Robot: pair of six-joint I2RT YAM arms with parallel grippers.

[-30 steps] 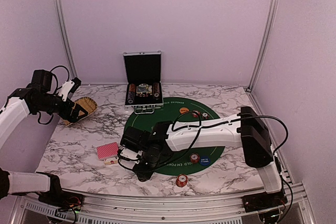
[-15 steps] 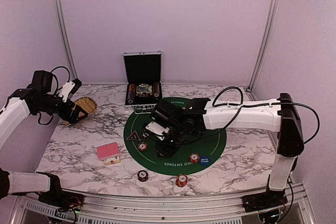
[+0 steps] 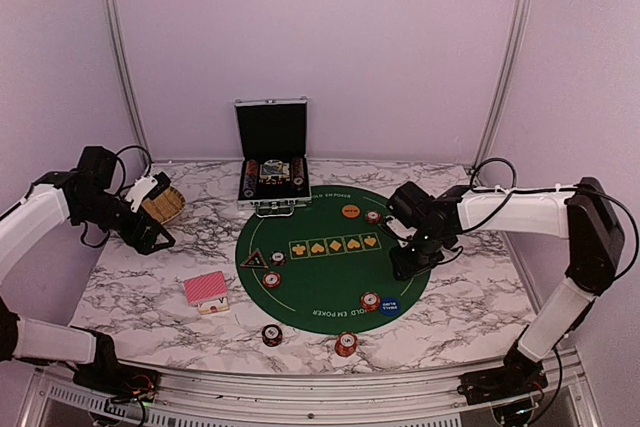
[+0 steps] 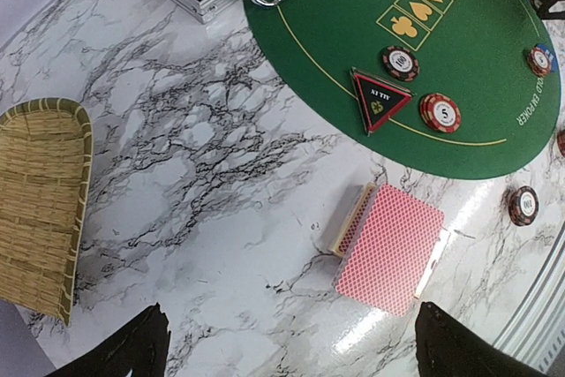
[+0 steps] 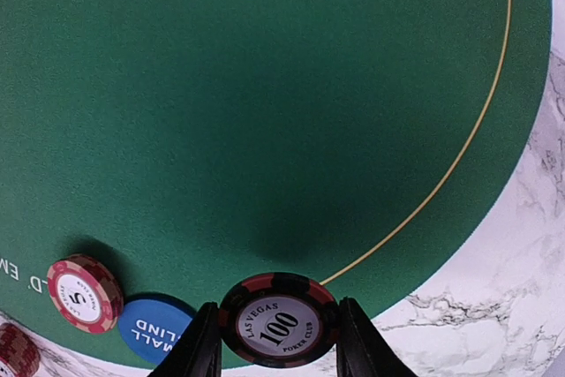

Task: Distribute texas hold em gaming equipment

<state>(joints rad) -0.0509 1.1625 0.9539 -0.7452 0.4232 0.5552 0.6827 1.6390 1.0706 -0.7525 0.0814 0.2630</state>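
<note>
- The right claw [image 3: 405, 265] is clamped on a black and red chip [image 5: 279, 320] marked 100. It holds the chip over the right side of the green mat [image 3: 330, 282], close to the mat's edge.
- The left claw [image 3: 150, 230] has its fingers wide apart and holds nothing. It hangs over the counter [image 3: 150, 297], near the woven tray [image 3: 163, 203].
- Some things look set out already. On the left of the mat lies the black triangle [image 4: 380, 99], with a dark chip [image 4: 400, 63] and a red chip [image 4: 440, 112] just beside it.
- At the far side of the mat are the orange disc [image 3: 350, 211] and a small chip [image 3: 373, 216]. At the near side the blue disc [image 5: 157, 328] lies next to a chip marked 5 [image 5: 84, 293].
- Two more are on the counter, just off the near edge of the mat: a black chip [image 3: 271, 335] and a reddish chip [image 3: 346, 344].
- I think a lot is left. The held chip needs a spot. The red-backed cards [image 4: 388, 249] sit in one pile on the counter, left of the mat, with none dealt out. More chips sit in the open case [image 3: 271, 162].
- Not much is in the way. The green under the right claw looks bare, but the blue disc is near, so the chip should go down beside it, not on it.
</note>
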